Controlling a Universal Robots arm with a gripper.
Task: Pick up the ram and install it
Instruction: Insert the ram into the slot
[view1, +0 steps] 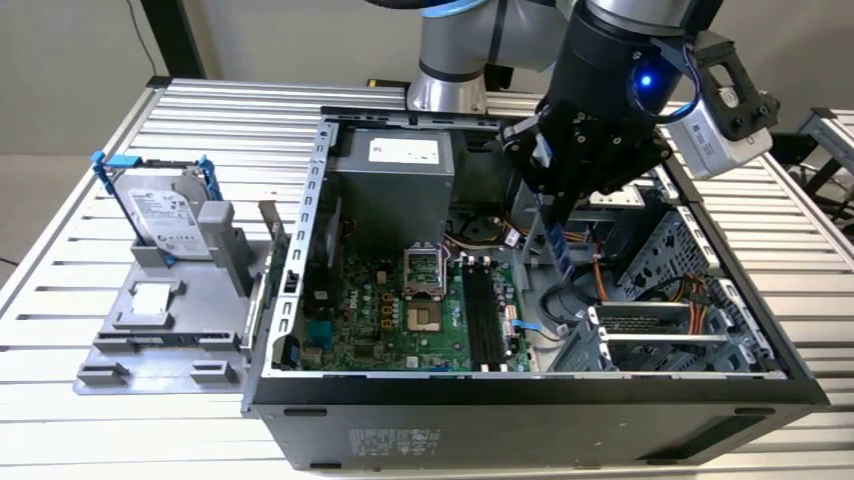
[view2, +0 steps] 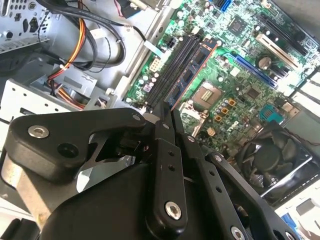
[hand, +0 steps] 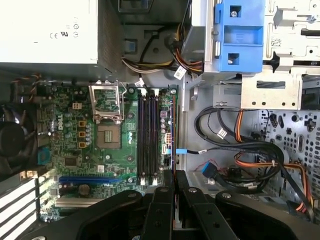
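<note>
Got the ram (view1: 562, 250) clamped tight in my gripper (view1: 551, 200).
It hangs on end inside the open case (view1: 534, 400), near the black slots (view1: 478, 315).

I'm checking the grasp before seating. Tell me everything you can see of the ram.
The ram is a long, narrow, flat blue board, seen edge-on in the first wrist view and flat side showing in the second. The gripper is shut on its upper end, so it hangs upright inside the open computer case. Its lower end is over the motherboard, beside the black slots and not seated in them. Nothing else appears to touch it.
</note>
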